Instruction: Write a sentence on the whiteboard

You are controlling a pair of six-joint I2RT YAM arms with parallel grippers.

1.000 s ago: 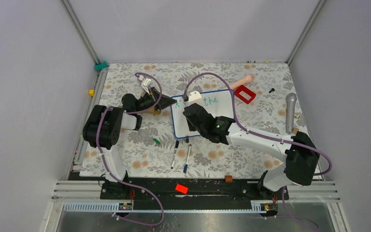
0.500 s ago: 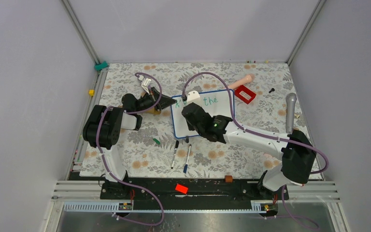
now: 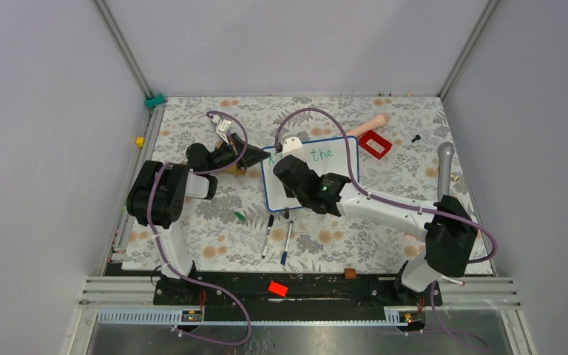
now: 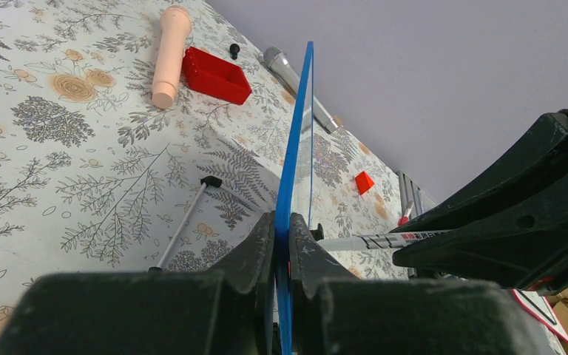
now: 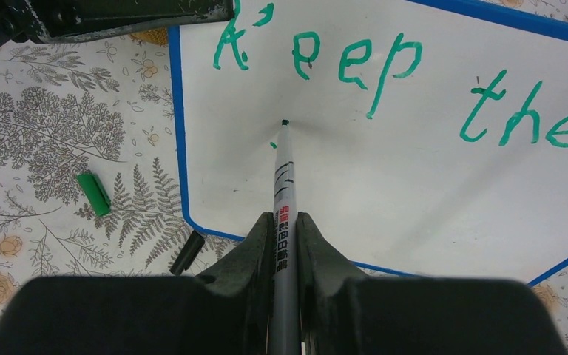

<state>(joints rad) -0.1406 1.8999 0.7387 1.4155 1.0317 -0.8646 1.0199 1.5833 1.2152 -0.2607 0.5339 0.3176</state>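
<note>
Shifted leftward, right jaws grip marker (image 5: 284, 194), tip seemingly touching whiteboard (image 5: 414, 196) below "Keep", hidden overhead; left jaws clamp rim.

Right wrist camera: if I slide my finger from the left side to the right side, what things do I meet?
green cap → short black stub → marker → green word "the"

Whiteboard (image 4: 298, 133) edge-on in left end effector (image 4: 282, 224)
</note>
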